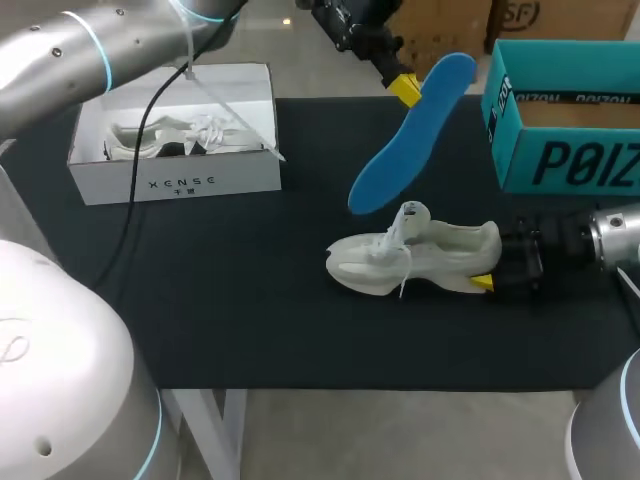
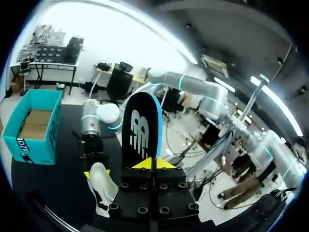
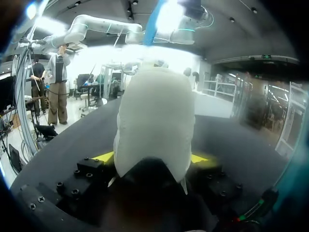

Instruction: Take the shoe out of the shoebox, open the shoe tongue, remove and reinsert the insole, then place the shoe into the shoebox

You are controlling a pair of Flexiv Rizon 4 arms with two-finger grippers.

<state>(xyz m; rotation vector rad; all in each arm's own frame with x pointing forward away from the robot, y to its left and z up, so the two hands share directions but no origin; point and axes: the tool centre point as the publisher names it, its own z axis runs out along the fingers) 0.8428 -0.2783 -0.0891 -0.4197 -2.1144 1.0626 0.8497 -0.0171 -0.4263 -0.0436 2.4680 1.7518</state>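
Blue foam insole (image 1: pixel 412 135) pinched by left gripper (image 1: pixel 405 88), upper centre, white sneaker (image 1: pixel 415 258) heel-clamped by right gripper (image 1: pixel 489 268), well inside edges of black mat (image 1: pixel 230 320)

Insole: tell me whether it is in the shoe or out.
Out. The left hand is shut on the blue insole, holding it in the air above the white shoe.

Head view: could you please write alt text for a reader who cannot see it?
The left tool holds a blue insole in the air above a white shoe, which the right tool grips by the heel on the black table. A white shoebox with another shoe stands at the far left, an open teal box at the far right.
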